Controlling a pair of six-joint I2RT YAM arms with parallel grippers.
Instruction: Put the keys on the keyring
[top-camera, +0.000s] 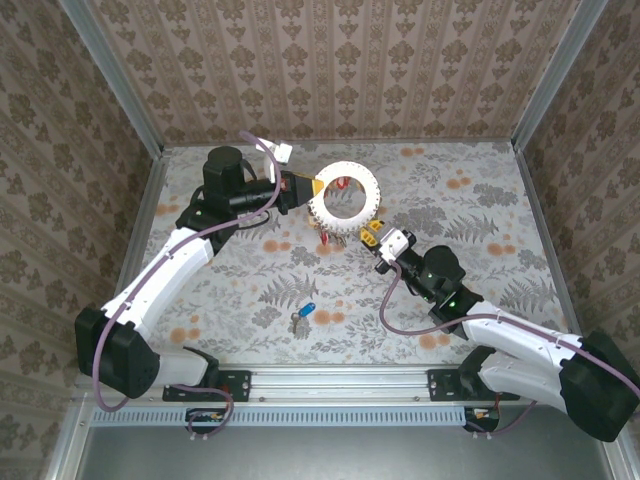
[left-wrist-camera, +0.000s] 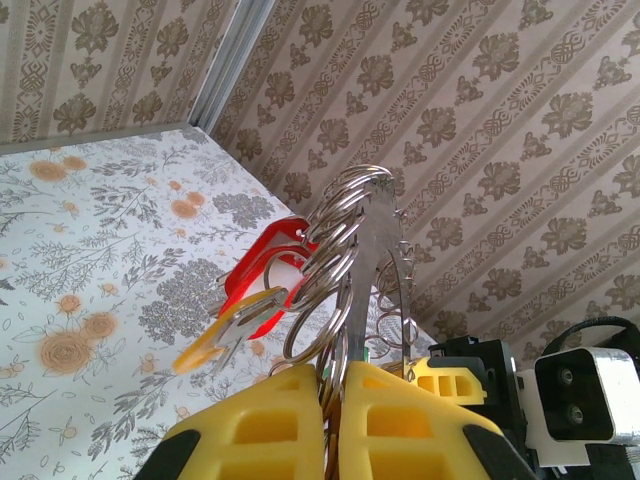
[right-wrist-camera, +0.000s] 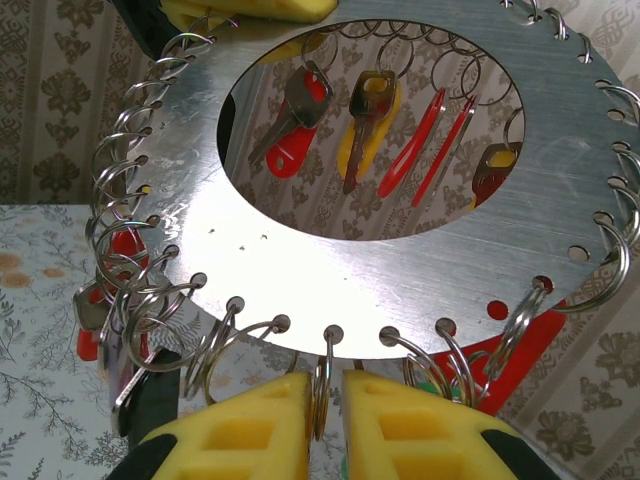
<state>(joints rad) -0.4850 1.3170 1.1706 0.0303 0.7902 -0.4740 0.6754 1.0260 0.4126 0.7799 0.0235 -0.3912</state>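
Note:
The keyring (top-camera: 345, 193) is a flat silver disc with a wide hole, held off the table, its rim fringed with small split rings. Red and yellow-headed keys (right-wrist-camera: 372, 115) hang from it. My left gripper (top-camera: 298, 188) is shut on the disc's left rim; the disc (left-wrist-camera: 368, 270) stands edge-on between its yellow fingers (left-wrist-camera: 265, 430). My right gripper (right-wrist-camera: 325, 400) is below the disc (right-wrist-camera: 400, 270), partly open around one split ring (right-wrist-camera: 322, 385) hanging from a rim hole. A loose blue-headed key (top-camera: 303, 314) lies on the table near the front.
The floral table (top-camera: 480, 210) is walled in by patterned panels on three sides. A metal rail (top-camera: 340, 378) runs along the near edge by the arm bases. The right arm's camera housing (left-wrist-camera: 585, 395) sits close beside the left fingers.

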